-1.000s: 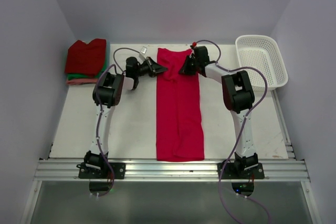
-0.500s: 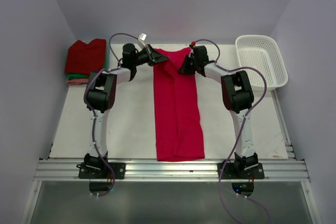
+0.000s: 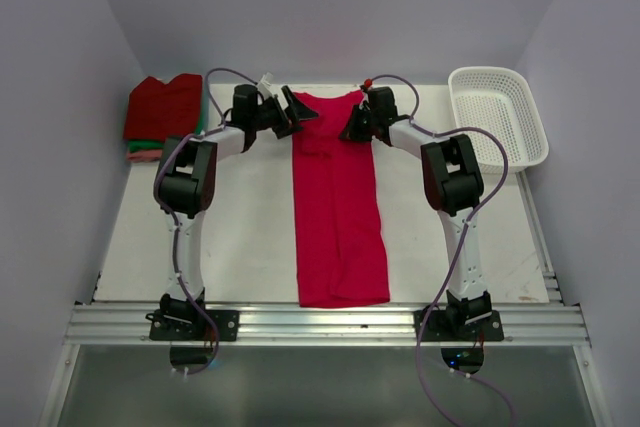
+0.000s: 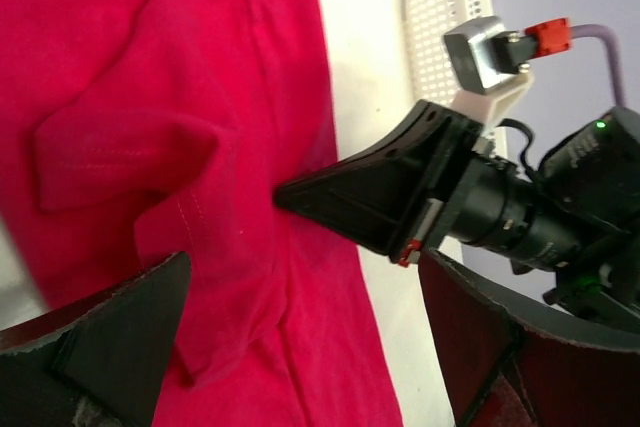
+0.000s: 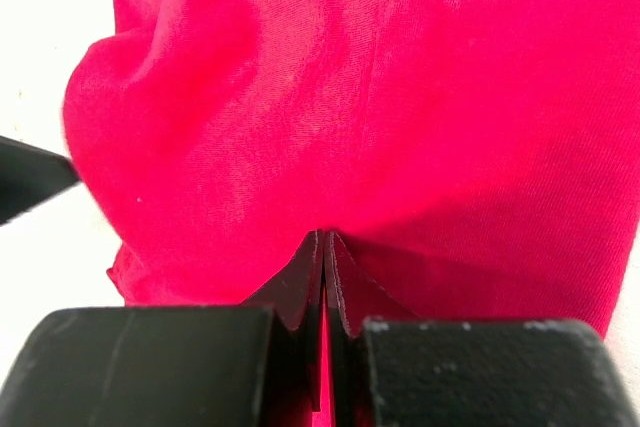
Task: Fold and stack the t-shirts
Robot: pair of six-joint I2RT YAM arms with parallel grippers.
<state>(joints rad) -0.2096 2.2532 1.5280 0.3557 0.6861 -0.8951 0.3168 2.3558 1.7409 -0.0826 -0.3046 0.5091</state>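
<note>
A bright crimson-pink t-shirt [image 3: 340, 207] lies as a long narrow strip down the middle of the table. My left gripper [image 3: 291, 110] hovers open over its far left corner, with cloth below the wide fingers [image 4: 110, 347] and nothing between them. My right gripper [image 3: 353, 130] is shut on the shirt's far right edge, and red cloth [image 5: 330, 97] shows pinched in its jaws [image 5: 323, 239]. It also shows in the left wrist view as a black wedge [image 4: 380, 187] pressed to the cloth. Folded t-shirts [image 3: 163, 112] are stacked at the far left: dark red on top, green and salmon pink beneath.
A white plastic lattice basket [image 3: 500, 112] stands at the far right corner, partly past the table edge. Walls close in the left, back and right sides. Bare white table [image 3: 240, 227] lies on both sides of the shirt.
My left gripper moved toward the back edge with the shirt's left corner, then opened and let it go. The right gripper stayed shut in place.
</note>
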